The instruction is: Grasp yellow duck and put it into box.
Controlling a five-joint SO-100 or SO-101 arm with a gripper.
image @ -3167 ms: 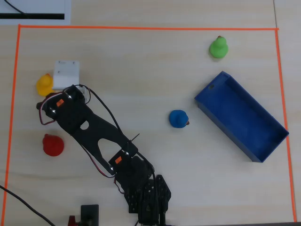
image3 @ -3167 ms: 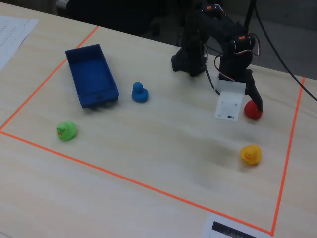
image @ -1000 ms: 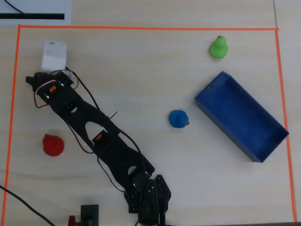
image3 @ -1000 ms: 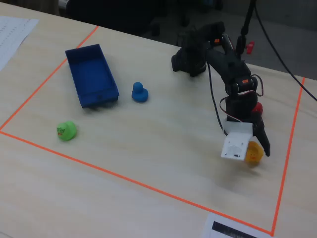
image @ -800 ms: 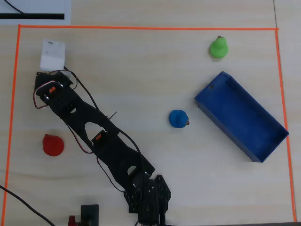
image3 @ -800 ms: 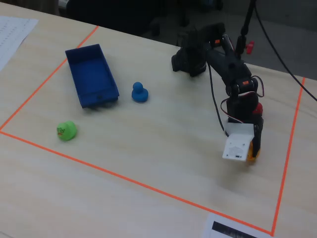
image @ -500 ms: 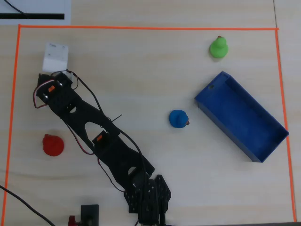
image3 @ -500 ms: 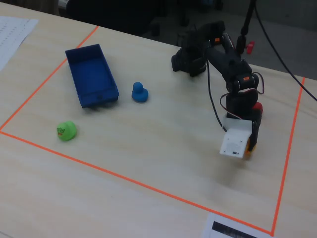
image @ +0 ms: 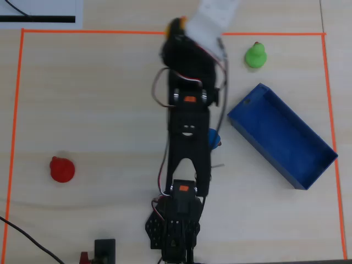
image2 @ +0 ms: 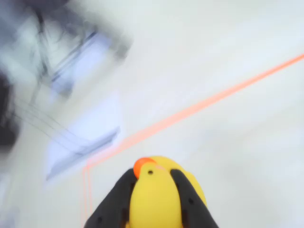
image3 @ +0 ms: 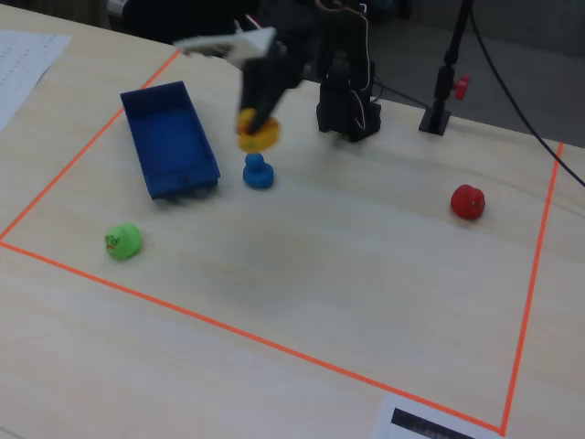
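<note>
My gripper [image2: 154,175] is shut on the yellow duck [image2: 154,204], with one black finger on each side of its body and its orange beak pointing away from the camera. In the fixed view the duck [image3: 258,133] hangs in the gripper [image3: 255,121] above the table, right of the blue box [image3: 166,137] and over a blue duck. In the overhead view only a bit of the yellow duck [image: 175,25] shows under the wrist, near the far tape line. The box [image: 281,135] lies empty at the right, set diagonally.
A blue duck [image3: 258,172] stands by the box's near corner, partly under the arm in the overhead view [image: 214,137]. A green duck [image: 255,55] is beyond the box. A red duck [image: 62,169] is far left. Orange tape [image: 16,137] frames the workspace.
</note>
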